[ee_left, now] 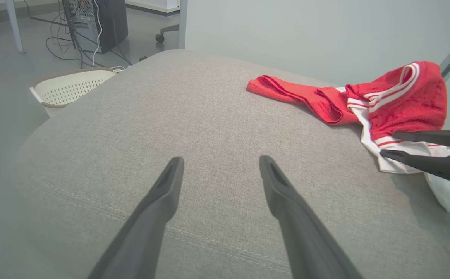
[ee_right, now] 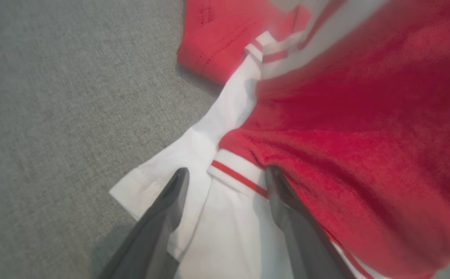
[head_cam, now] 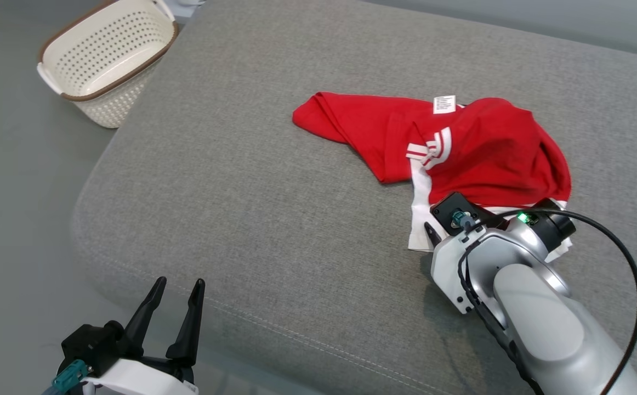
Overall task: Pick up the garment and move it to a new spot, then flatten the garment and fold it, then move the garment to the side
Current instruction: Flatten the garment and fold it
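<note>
Grey woven cushion [head_cam: 252, 181]; crumpled red-white garment [head_cam: 477, 148].

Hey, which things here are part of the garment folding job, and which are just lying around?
Job: red and white garment; right end effector, open over its white edge; left end effector, open, apart from it.
Lying about: perforated basket beside the cushion; computer tower on the floor.

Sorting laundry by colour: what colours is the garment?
The garment is red with white parts and striped trim; the head view shows it best.
</note>
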Robot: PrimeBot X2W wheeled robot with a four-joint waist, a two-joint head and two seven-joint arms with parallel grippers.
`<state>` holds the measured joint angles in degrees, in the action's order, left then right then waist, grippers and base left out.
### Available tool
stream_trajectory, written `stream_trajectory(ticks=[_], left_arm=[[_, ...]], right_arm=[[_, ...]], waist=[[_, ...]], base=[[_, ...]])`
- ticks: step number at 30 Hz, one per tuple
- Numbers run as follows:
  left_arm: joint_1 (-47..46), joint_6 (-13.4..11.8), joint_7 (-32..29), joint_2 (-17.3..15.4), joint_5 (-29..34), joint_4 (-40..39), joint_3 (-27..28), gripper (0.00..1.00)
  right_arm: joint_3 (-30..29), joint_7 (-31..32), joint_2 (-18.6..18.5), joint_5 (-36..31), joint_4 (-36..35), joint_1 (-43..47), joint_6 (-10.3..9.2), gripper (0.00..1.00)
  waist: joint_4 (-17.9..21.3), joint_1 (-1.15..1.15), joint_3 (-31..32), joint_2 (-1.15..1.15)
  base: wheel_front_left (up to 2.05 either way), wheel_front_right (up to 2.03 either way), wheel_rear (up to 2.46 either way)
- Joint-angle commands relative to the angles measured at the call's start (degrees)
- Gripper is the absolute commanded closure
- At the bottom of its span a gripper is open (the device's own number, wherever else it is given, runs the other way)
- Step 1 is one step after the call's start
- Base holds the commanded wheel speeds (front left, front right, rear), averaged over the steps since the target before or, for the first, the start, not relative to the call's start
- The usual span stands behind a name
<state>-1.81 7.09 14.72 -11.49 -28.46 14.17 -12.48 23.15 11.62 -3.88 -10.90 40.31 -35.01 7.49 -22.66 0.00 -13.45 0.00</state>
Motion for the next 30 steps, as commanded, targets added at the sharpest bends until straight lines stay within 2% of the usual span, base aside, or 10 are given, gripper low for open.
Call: stream_trajectory(ticks=[1, 4, 5, 7, 18, 21, 22, 23, 24, 30], left_arm=[[-2.29, 0.4, 0.28, -1.3, -0.62, -0.72, 1.91, 0.0], [-2.37, 0.4, 0.28, -1.31, -1.03, -0.12, 1.83, 0.0], [-2.37, 0.4, 0.28, -1.29, -1.06, -0.03, 1.77, 0.0], [-2.28, 0.4, 0.28, -1.19, -1.08, 0.04, 1.7, 0.0], [-1.75, 0.4, 0.28, -1.26, -0.9, -0.76, 0.85, 0.0], [-1.8, 0.4, 0.28, -1.36, -0.96, -0.91, 0.79, 0.0], [-1.78, 0.4, 0.28, -1.41, -0.99, -0.89, 0.7, 0.0], [-1.71, 0.4, 0.28, -1.45, -1.04, -0.84, 0.67, 0.0], [-1.6, 0.4, 0.28, -1.49, -1.1, -0.71, 0.64, 0.0], [-1.54, 0.4, 0.28, -1.88, -2.24, 0.51, 0.24, 0.0]], right_arm=[[0.53, 1.1, 1.01, -1.1, -0.91, -1.14, 0.0, 0.0], [-0.52, 3.67, 1.01, -3.42, -0.47, -1.34, 0.0, 0.0], [-1.02, 4.19, 1.01, -3.96, -0.4, -1.34, 0.0, 0.1], [-2.0, 3.72, 1.01, -4.06, -0.96, -1.21, 0.0, 1.0], [-5.61, 1.67, 1.01, -4.15, -4.29, -0.8, 0.0, 1.0], [-4.11, 0.11, 1.01, -2.64, -5.44, -0.68, 0.0, 1.0], [-3.34, -0.19, 1.01, -2.21, -5.6, -0.59, 0.0, 0.89], [-2.54, -0.14, 1.01, -1.8, -5.55, -0.51, 0.0, 0.27], [-1.74, -0.21, 1.01, -1.86, -5.58, -0.62, 0.0, 0.0], [-0.94, 2.8, 1.01, -5.16, -4.36, -2.61, 0.0, 0.0]], waist=[[-0.98, 0.0, -0.45, 0.0], [-1.62, 0.0, -0.37, 0.0], [-1.74, 0.0, -0.29, 0.0], [-1.82, 0.0, -0.09, 0.0], [1.59, 0.0, 1.3, 0.0], [1.99, 0.0, 1.19, 0.0], [2.06, 0.0, 1.12, 0.0], [2.1, 0.0, 1.05, 0.0], [2.11, 0.0, 0.98, 0.0], [1.42, 0.0, -0.16, 0.0]], base=[[0.0, 0.0, 0.0], [0.0, 0.0, 0.0], [0.0, 0.0, 0.0], [0.0, 0.0, 0.0], [0.0, 0.0, 0.0], [0.0, 0.0, 0.0], [0.0, 0.0, 0.0], [0.0, 0.0, 0.0], [0.0, 0.0, 0.0], [0.0, 0.0, 0.0]])
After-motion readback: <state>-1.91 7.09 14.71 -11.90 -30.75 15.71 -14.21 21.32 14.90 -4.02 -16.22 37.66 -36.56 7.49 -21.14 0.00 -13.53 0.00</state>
